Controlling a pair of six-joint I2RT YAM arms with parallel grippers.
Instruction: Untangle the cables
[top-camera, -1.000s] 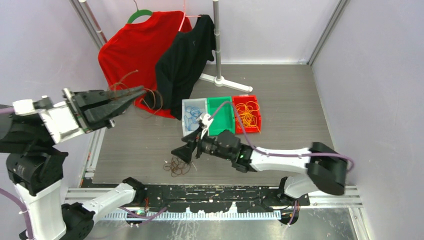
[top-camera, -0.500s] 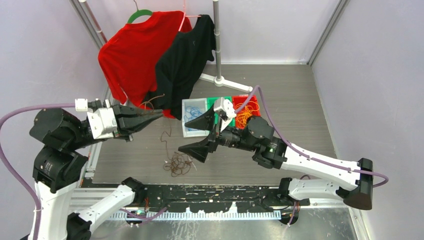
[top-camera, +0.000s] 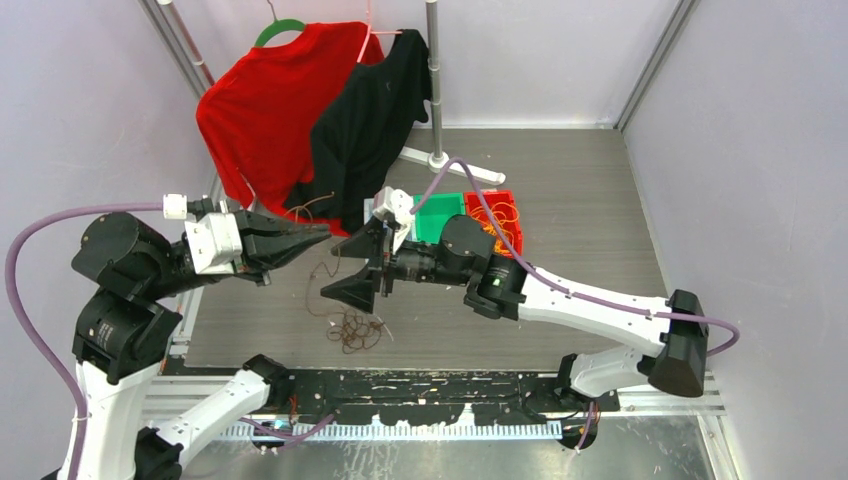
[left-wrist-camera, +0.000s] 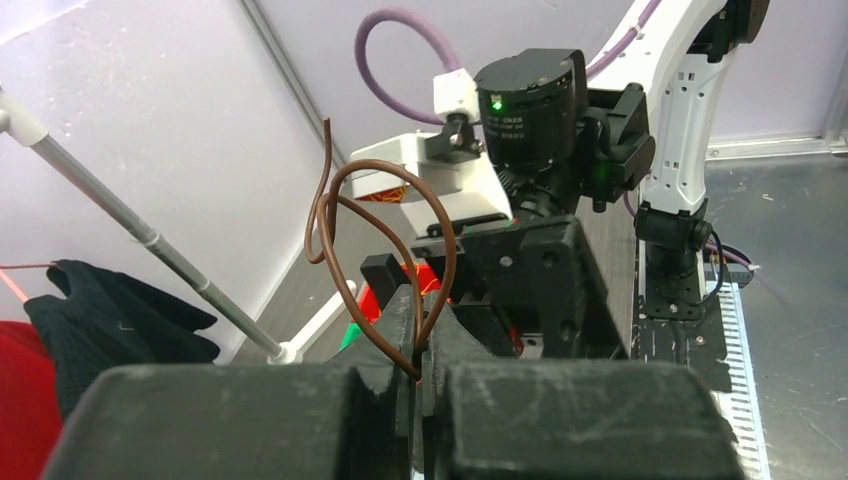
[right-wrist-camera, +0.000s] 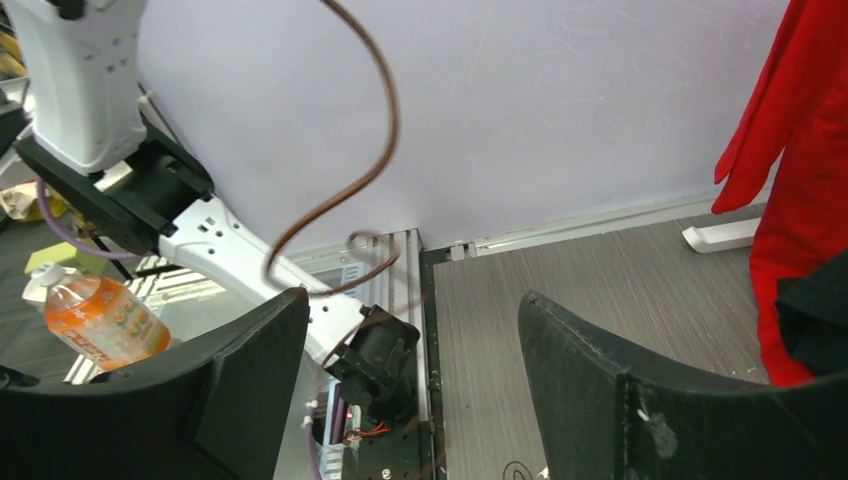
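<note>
My left gripper (top-camera: 312, 236) is shut on a thin brown cable (left-wrist-camera: 386, 166), which loops up above the closed tips (left-wrist-camera: 425, 322). A strand runs down from there to a tangled brown cable pile (top-camera: 350, 328) on the table. My right gripper (top-camera: 345, 268) stands open right next to the left tips, one finger above and one below the hanging strand. In the right wrist view the brown cable (right-wrist-camera: 394, 115) curls above the open right gripper (right-wrist-camera: 415, 345), with nothing between the fingers. Orange cables (top-camera: 497, 224) lie in the red bin.
A green bin (top-camera: 441, 214) and a red bin (top-camera: 507, 258) sit behind the right arm. A red shirt (top-camera: 262, 110) and a black shirt (top-camera: 368, 120) hang from a rack on a stand (top-camera: 436, 90). An orange bottle (right-wrist-camera: 95, 316) stands off the table.
The right arm has swung left and up, bringing its open jaws beside the left tips. The left gripper came down earlier and has held its place since, with the brown cable in it.
</note>
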